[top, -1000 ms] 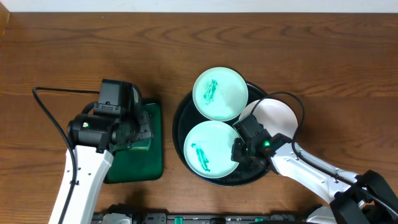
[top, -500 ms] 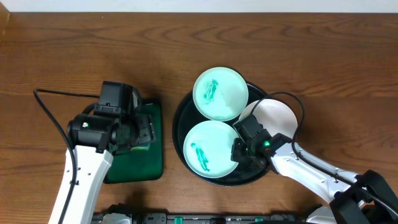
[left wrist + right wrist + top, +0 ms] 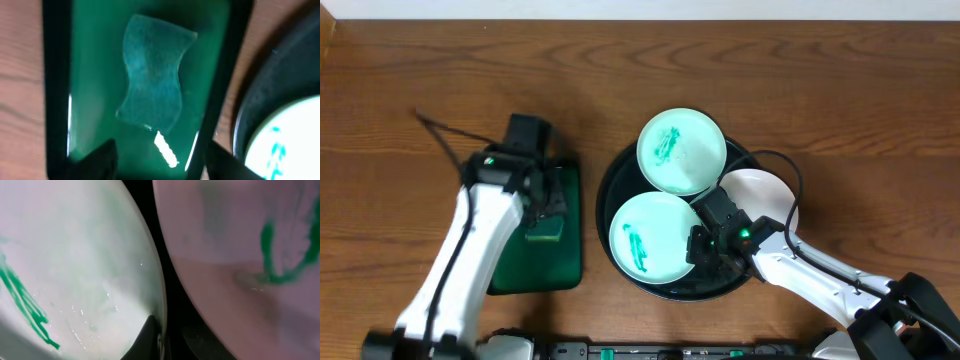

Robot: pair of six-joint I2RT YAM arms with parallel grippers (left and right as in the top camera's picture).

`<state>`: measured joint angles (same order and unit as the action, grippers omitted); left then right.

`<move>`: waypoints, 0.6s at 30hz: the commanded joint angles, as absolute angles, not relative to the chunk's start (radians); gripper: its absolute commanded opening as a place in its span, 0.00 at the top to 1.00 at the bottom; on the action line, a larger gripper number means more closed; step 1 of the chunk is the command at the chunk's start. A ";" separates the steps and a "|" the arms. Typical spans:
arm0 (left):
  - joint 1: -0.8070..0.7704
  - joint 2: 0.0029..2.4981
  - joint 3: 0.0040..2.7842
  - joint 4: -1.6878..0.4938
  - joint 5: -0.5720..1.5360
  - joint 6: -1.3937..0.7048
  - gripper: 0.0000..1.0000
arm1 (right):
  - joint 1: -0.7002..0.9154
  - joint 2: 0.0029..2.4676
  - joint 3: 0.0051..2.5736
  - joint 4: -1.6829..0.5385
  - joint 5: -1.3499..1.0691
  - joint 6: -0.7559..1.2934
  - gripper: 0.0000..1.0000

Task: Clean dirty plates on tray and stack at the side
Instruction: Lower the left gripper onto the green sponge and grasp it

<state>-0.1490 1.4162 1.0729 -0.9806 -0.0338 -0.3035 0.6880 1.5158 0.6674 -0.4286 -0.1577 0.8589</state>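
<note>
Three plates lie on the round black tray (image 3: 607,205). The front mint plate (image 3: 650,240) has a green smear. The back mint plate (image 3: 682,150) is smeared too and leans on the tray's far rim. The white plate (image 3: 765,190) lies at the right. My right gripper (image 3: 701,246) is shut on the right rim of the front mint plate (image 3: 75,265), one finger inside it (image 3: 159,339). The white plate (image 3: 235,245) with a green mark lies beside it. My left gripper (image 3: 546,203) is open and empty (image 3: 160,152), hovering above the green tray.
A smaller rectangular green tray (image 3: 570,265) with a dark rim lies left of the black tray. A teal sponge-like pad (image 3: 152,75) lies on it, also seen from overhead (image 3: 546,233). The black tray's rim (image 3: 265,85) is close on the right. A cable trails at the far left (image 3: 445,130).
My left arm has swung, its wrist now further right and towards the back over the green tray. The back mint plate has shifted slightly right. My right gripper stays on the front plate's rim.
</note>
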 commanded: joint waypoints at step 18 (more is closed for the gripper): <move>-0.032 1.716 1.062 -0.815 0.048 -0.102 0.37 | 0.743 1.562 0.639 -0.445 -0.261 0.797 0.99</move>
<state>-0.0654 1.7096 1.0718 -0.8211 -0.0193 -0.1795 0.7071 1.5215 0.6678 -0.4252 -0.1894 0.8471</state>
